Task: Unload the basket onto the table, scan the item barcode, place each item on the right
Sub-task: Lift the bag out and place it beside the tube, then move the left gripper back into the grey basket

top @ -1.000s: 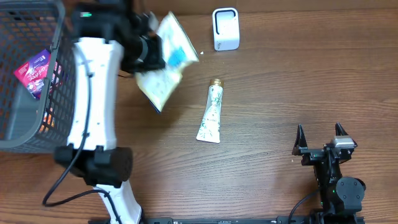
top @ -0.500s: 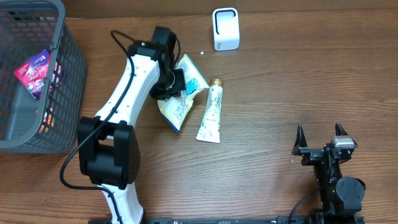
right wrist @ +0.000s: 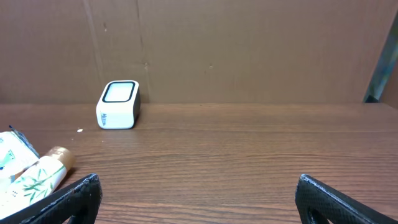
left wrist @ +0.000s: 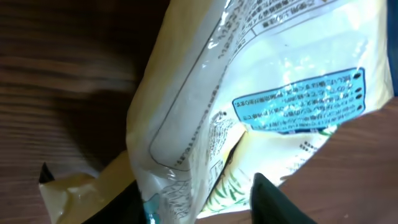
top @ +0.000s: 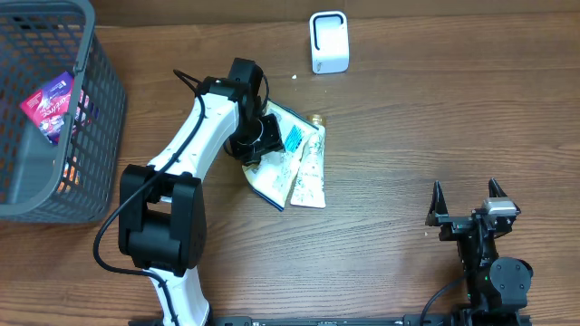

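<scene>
Your left tool has its jaws partly apart around the crinkled cream-and-blue plastic pouch, which lies on the wooden counter, overlapping the white tube. Your right tool gapes wide, empty.

Pouch past left wrist view's edges; basket past overhead's left edge.

The table was dark brown wood, its grain running side to side, and it filled the overhead view from edge to edge. Behind its far edge stood a plain brown wall of flat panels, divided by a thin, nearly vertical seam. A pale metal strip slanted in at the right border of the right wrist view. The light was soft and even, leaving a faint sheen on the tabletop.
</scene>
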Controlling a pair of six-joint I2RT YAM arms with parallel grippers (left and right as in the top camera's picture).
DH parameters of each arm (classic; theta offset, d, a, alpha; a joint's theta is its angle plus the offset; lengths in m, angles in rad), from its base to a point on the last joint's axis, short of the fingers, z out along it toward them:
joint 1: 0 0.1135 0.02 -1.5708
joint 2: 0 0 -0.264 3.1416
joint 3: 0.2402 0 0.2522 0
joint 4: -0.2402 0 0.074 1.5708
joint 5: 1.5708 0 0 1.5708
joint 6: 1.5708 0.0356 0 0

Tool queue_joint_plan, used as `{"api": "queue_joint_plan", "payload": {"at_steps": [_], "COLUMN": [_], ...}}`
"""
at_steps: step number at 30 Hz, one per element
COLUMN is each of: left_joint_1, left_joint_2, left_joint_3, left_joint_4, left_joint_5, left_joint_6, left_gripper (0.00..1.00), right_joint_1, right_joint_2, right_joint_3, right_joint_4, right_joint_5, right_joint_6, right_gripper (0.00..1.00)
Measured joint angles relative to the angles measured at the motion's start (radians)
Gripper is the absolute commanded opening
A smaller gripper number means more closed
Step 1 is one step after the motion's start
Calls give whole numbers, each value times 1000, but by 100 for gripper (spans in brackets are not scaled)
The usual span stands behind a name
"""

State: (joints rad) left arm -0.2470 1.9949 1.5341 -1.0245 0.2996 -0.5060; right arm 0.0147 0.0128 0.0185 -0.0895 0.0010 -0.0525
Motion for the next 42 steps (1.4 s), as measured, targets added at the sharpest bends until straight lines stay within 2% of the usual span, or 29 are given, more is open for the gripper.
{"api": "queue_joint_plan", "payload": {"at_steps": [1,2,5,10,12,16,19,20,22,24,26,30,34,36,42], "left_joint_1": [0,1,6,11,12,14,24,28,42,62,93,191,336,443,719], "left_joint_2": [0,0,1,1,1,1,1,1,1,1,1,1,1,1,2], "left_joint_3": [1,6,62,248,306,369,423,455,541,641,766,1005,1177,1244,1271], "left_joint_4": [-6,-20,-86,-181,-219,-275,-329,-350,-394,-434,-472,-528,-541,-536,-463], "left_joint_5": [13,27,68,86,69,6,-43,-63,-101,-135,-174,-243,-282,-294,-310], "left_joint_6": [16,26,48,85,94,96,98,100,107,112,116,117,121,117,27], "left_gripper": [11,4,5,17,19,18,8,7,12,23,30,54,62,72,78], "right_joint_1": [0,0,0,0,0,0,0,0,0,0,0,0,0,0,0], "right_joint_2": [0,0,0,0,0,0,0,0,0,0,0,0,0,0,0], "right_joint_3": [0,0,0,0,0,0,0,0,0,0,0,0,0,0,0], "right_joint_4": [0,0,-1,0,0,0,-1,0,0,0,0,0,-1,0,-1], "right_joint_5": [0,0,0,0,0,0,0,0,0,0,0,0,0,0,0], "right_joint_6": [0,0,0,0,0,0,0,0,0,0,0,0,0,0,0], "right_gripper": [100,100,100,100,100,100,100,100,100,100,100,100,100,100,100]}}
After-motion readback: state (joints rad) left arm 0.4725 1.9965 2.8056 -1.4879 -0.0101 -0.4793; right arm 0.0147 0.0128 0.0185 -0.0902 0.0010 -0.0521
